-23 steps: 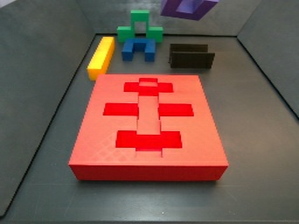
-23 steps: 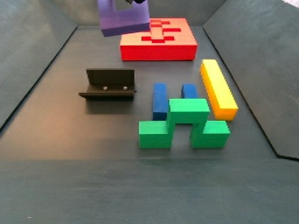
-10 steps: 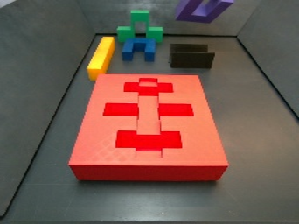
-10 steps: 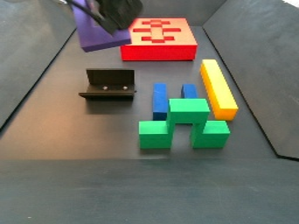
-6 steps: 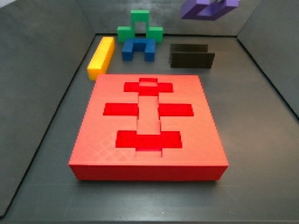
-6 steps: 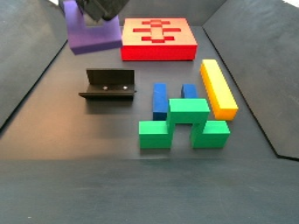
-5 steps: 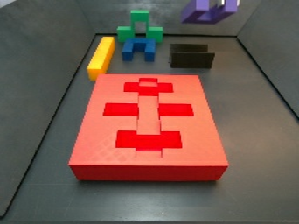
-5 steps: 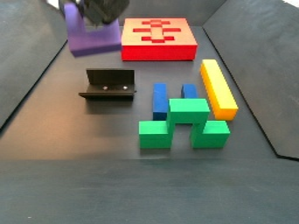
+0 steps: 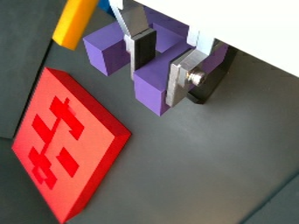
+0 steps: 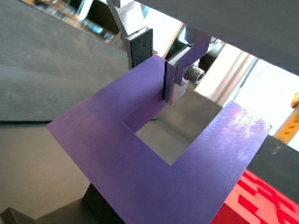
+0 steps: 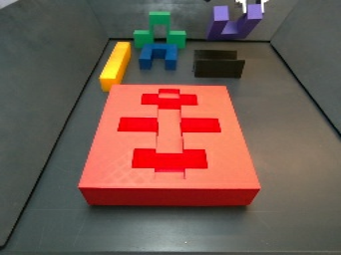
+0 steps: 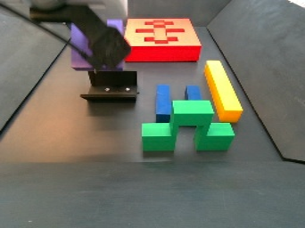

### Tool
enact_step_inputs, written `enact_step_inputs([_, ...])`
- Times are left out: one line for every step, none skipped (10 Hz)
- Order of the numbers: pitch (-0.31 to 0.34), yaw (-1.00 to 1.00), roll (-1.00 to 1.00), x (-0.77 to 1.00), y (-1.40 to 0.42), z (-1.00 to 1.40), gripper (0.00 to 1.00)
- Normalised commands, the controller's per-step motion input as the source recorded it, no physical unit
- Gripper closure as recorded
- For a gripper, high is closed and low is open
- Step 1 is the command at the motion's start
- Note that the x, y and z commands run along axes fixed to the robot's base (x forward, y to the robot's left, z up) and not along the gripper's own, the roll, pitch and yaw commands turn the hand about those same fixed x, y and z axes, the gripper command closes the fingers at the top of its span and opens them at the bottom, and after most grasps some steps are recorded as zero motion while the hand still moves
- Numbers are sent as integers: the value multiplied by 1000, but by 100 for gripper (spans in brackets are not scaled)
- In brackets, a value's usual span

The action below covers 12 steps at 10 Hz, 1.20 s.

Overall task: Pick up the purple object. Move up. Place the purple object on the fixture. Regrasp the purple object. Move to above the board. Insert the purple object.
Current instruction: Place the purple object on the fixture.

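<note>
This looks like a robotics lab test cell, not a home or shop. The work surface is a plain dark grey floor (image 12: 71, 169) boxed in by low grey walls (image 11: 80, 20), bare apart from the test pieces. Those are blocky single-colour shapes: a large red rectangular slab (image 11: 170, 139) with darker cross-shaped recesses, a long yellow bar (image 12: 223, 89), green stepped blocks (image 12: 185, 125) and a blue arch-shaped block (image 12: 167, 100). A small dark L-shaped bracket fixture (image 12: 110, 87) stands on the floor. The robot arm's metal claw (image 9: 162, 61), clamped on a purple U-shaped plastic block (image 10: 152, 157), hangs above that fixture.
</note>
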Motion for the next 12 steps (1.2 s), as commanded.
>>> enact_step_inputs([-51,-257,43,0,-23,-183,100])
enact_step_inputs([0,-217,300,0,-140,-280,100])
enact_step_inputs([0,-151,303,0,-149,-203,100])
enact_step_inputs([0,-111,234,0,-114,-223,100])
enact_step_inputs([0,-103,157,-17,-143,-317,100])
enact_step_inputs([0,-86,46,-51,-109,-331,100])
enact_step_inputs([0,-51,0,-60,-26,-383,100])
enact_step_inputs([17,0,-17,-40,0,-377,100])
enact_step_inputs([31,0,-129,0,109,-283,100])
enact_step_inputs([94,111,-180,0,197,-171,100])
enact_step_inputs([109,217,-200,0,171,-97,100])
enact_step_inputs([129,229,-237,0,117,-51,100])
